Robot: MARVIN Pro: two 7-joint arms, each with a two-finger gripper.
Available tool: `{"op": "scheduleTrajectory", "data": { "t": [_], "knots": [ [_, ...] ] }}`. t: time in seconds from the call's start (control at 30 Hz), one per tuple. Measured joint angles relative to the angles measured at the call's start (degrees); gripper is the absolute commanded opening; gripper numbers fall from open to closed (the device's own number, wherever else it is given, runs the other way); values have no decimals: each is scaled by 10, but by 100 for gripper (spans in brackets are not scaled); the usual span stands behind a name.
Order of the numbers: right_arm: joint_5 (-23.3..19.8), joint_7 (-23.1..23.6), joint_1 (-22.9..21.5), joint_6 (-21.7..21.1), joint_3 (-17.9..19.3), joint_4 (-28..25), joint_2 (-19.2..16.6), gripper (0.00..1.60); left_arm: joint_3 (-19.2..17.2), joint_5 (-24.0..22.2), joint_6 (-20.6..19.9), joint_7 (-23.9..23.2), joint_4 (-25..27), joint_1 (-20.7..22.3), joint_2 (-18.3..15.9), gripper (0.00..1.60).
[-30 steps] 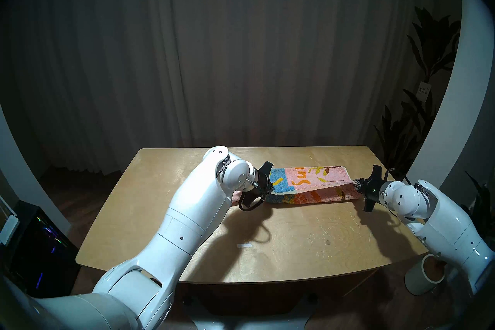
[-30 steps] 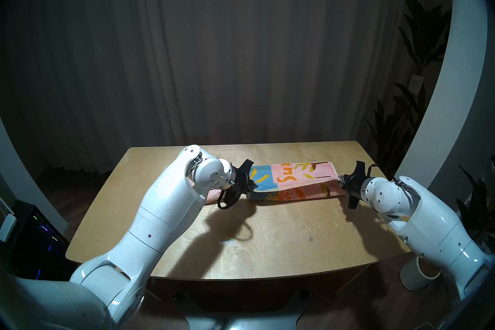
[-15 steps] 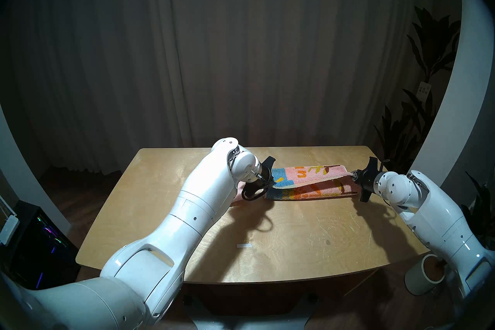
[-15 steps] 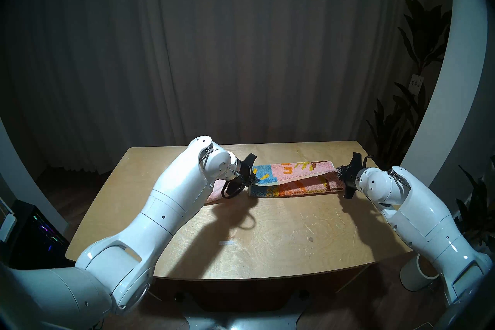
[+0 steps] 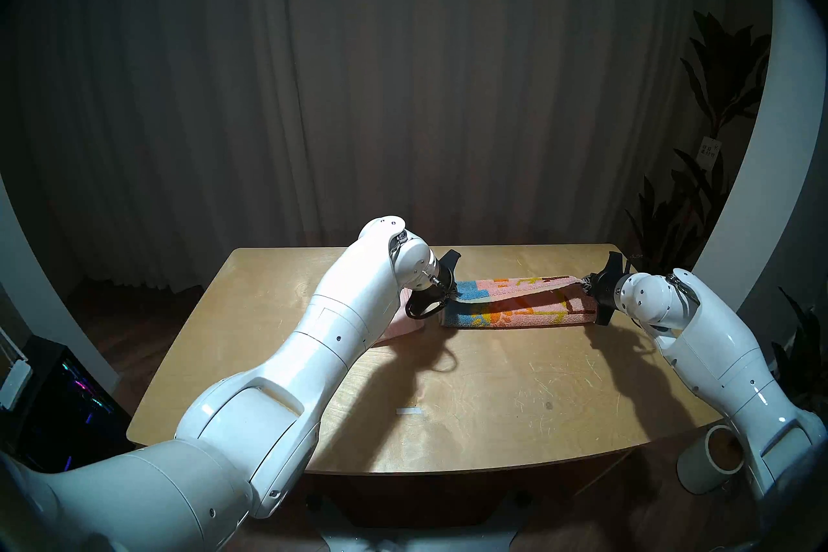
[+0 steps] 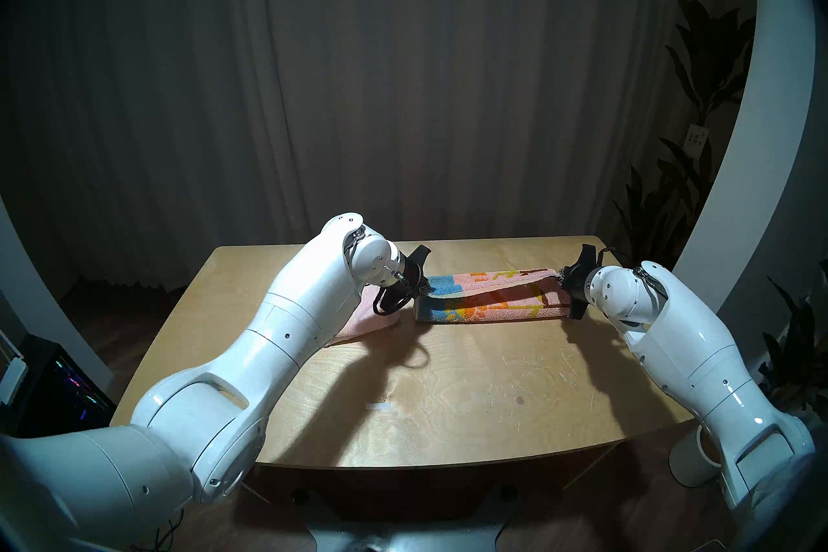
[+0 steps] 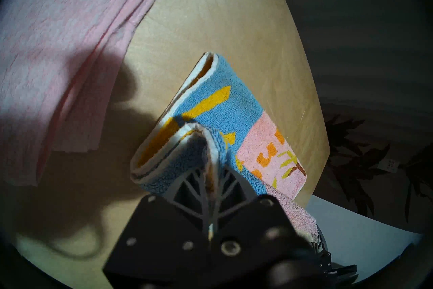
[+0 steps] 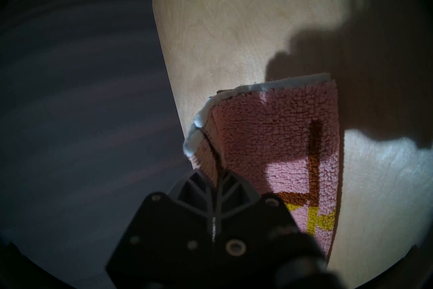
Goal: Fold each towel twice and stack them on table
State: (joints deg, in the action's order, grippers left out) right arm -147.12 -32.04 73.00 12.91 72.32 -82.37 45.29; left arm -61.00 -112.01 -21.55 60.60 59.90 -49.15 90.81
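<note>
The pink-and-blue patterned towel (image 5: 515, 309) (image 6: 488, 307) lies across the far middle of the table (image 5: 493, 403). Its upper layer is raised off the lower one at both ends. My left gripper (image 5: 452, 295) (image 7: 212, 164) is shut on its blue left end (image 7: 225, 112). My right gripper (image 5: 584, 284) (image 8: 216, 172) is shut on its pink right end (image 8: 269, 140). The plain pale pink towel (image 6: 367, 318) (image 7: 58, 35) lies flat to the left, mostly hidden under my left forearm.
A small white tape strip (image 5: 408, 411) sits on the near middle of the table. A white cylinder (image 5: 703, 463) stands on the floor at the near right corner. Plants (image 5: 672, 224) stand behind the right edge, and a dark case (image 5: 58, 403) stands on the left.
Both grippers have moved toward the far edge, carrying the patterned towel's lifted layer over the flat part. Less of the far pink part now shows.
</note>
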Motion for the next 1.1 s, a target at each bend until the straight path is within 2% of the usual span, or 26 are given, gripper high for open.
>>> {"op": "scheduleTrajectory", "data": {
  "t": [0.63, 0.7, 0.73, 0.77, 0.8, 0.83, 0.9, 1.03, 1.1],
  "knots": [
    [89, -50, -101, -14, -38, 115, 73, 0, 0, 26, -15, -52, -133, 58, 28, 0],
    [96, -53, -110, -17, -42, 125, 78, 0, 0, 28, -16, -56, -144, 63, 31, 6],
    [101, -55, -116, -18, -44, 133, 82, 4, 0, 29, -17, -60, -151, 67, 32, 10],
    [104, -57, -120, -20, -45, 138, 85, 26, 0, 30, -18, -62, -155, 69, 33, 33],
    [108, -59, -126, -21, -48, 146, 88, 26, -1, 31, -19, -65, -162, 73, 35, 33],
    [110, -60, -128, -22, -49, 149, 90, 44, -1, 32, -19, -66, -165, 74, 35, 41],
    [119, -62, -141, -27, -54, 165, 98, 59, -2, 35, -20, -73, -180, 81, 38, 48],
    [131, -63, -162, -37, -62, 193, 110, 72, -4, 40, -22, -86, -203, 93, 41, 48],
    [136, -62, -173, -43, -66, 207, 116, 79, -5, 43, -23, -92, -214, 99, 43, 56]
  ]
}}
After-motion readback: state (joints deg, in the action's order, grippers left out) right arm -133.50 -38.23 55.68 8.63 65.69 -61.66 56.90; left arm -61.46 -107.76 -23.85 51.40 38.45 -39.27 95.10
